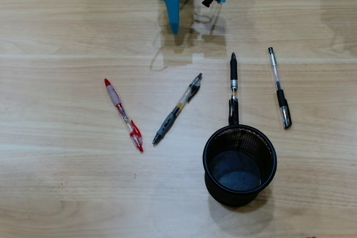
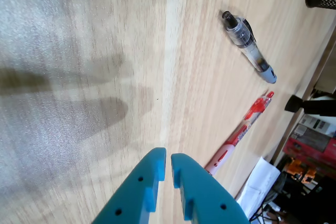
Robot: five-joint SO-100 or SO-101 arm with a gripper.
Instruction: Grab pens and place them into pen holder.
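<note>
Red pen [image 1: 123,115] diagonal | black pen [image 1: 233,88] vertical, touching holder [image 1: 207,147]

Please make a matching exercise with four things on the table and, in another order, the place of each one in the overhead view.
1. red pen
2. grey pen
3. clear pen with black cap
4. pen holder

A. farthest right
B. farthest left
C. nearest the bottom edge
D. between the red pen and the black pen

Pairs: 1-B, 2-D, 3-A, 4-C

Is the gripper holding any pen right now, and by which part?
Nothing is held. The gripper is shut and empty above bare table; the red pen lies beside it, untouched.
</note>
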